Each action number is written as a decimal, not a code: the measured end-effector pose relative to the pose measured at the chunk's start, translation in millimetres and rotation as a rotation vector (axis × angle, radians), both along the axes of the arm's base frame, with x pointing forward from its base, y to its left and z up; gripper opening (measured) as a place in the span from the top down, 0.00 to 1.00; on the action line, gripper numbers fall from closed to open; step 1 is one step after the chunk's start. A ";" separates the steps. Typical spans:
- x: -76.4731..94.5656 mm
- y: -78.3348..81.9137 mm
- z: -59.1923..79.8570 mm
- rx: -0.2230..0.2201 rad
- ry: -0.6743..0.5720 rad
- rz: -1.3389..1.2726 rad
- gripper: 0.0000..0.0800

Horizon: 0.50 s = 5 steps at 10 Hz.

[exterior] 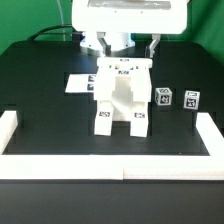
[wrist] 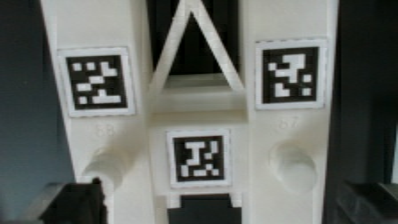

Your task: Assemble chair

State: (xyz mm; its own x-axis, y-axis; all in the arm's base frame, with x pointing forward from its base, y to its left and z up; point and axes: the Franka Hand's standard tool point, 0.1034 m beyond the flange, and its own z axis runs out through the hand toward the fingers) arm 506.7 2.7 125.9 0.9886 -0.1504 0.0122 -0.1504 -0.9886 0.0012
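- From my end, the chair stands near the middle of the black table, a blocky white assembly on short legs; square tags show on its front and feet
- The gripper hangs directly above the chair's top; its jaws are spread wide; I see no clamp on anything
- In the wrist view the chair fills the picture; a V-shaped brace runs between two uprights; three tags sit on its face, two high and one lower in the centre
- Two dark fingertips show at the frame's lower corners beside the white plastic; I cannot tell whether they touch
- Two loose tagged pieces stand apart from the chair on the exterior view's right
- The marker board lies flat just behind the chair on the exterior view's left; a white rail edges the table
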 end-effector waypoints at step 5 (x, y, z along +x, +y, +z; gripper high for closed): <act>-17.6 -1.6 -17.5 -0.013 -0.008 0.002 0.19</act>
State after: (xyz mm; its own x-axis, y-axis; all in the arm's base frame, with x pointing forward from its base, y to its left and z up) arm 489.2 1.1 108.4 0.9888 -0.1479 0.0217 -0.1482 -0.9889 0.0128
